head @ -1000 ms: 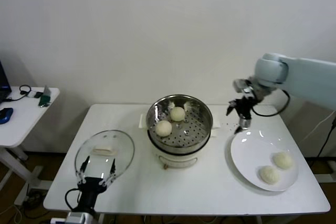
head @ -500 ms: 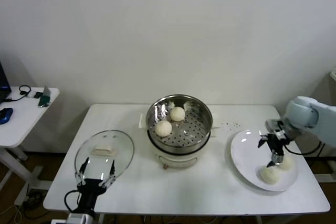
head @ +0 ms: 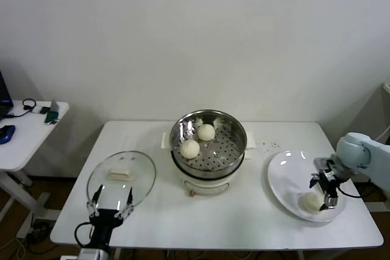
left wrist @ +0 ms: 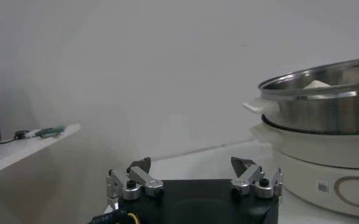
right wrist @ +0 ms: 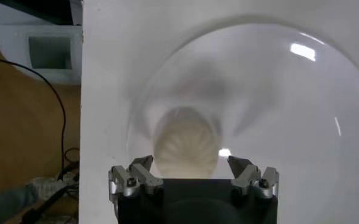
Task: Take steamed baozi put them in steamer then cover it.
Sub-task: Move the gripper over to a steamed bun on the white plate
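Note:
The steel steamer on its white pot base holds two baozi. My right gripper is open and low over the white plate. In the right wrist view a baozi lies on the plate between the open fingers of my right gripper. In the head view one baozi shows just beside the fingers; the other plate baozi is hidden. The glass cover with its cream handle lies on the table at the left. My left gripper is open and empty at the cover's near edge.
The plate sits close to the table's right front corner. A side table with cables and small items stands at the far left. The steamer and pot base show in the left wrist view.
My right arm has swung from behind and right of the steamer to the plate and come down, open, over a baozi. The left arm has not moved.

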`<state>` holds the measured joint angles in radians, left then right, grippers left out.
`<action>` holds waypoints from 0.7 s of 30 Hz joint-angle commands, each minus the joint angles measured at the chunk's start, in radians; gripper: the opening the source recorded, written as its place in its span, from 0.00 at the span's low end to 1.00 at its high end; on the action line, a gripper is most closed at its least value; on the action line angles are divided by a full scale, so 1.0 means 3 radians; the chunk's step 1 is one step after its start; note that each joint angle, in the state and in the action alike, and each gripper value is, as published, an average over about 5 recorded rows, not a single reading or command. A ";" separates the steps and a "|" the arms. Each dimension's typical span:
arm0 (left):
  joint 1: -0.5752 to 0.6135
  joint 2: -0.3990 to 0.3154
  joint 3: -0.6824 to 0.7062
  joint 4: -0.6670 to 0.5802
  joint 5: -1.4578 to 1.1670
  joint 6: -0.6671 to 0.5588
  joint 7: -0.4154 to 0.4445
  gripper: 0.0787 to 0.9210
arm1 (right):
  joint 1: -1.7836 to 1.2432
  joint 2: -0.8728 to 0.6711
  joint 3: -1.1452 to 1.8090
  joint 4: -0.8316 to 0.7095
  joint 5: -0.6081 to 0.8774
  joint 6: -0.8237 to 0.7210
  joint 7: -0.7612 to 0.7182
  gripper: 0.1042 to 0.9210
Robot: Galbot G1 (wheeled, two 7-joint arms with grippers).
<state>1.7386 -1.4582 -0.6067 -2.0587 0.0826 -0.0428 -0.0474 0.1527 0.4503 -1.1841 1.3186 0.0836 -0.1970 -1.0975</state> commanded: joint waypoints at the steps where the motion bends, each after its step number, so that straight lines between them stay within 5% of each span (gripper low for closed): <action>1: -0.0006 -0.0003 0.0002 0.0011 0.0005 0.0000 0.0000 0.88 | -0.0283 0.0068 0.0198 -0.0110 -0.0127 0.0008 -0.0005 0.88; 9: -0.0014 -0.0004 -0.0004 0.0033 0.0004 -0.0002 -0.0002 0.88 | -0.0283 0.0171 0.0181 -0.0185 -0.0124 0.0015 -0.0014 0.88; 21: -0.0014 -0.0014 0.0014 0.0034 0.0009 0.0004 -0.0006 0.88 | -0.0132 0.0205 0.0067 -0.0232 -0.0093 0.0078 -0.0080 0.74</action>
<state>1.7342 -1.4620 -0.6027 -2.0485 0.0848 -0.0412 -0.0491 0.1034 0.5044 -1.1538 1.2569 0.0560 -0.1791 -1.1176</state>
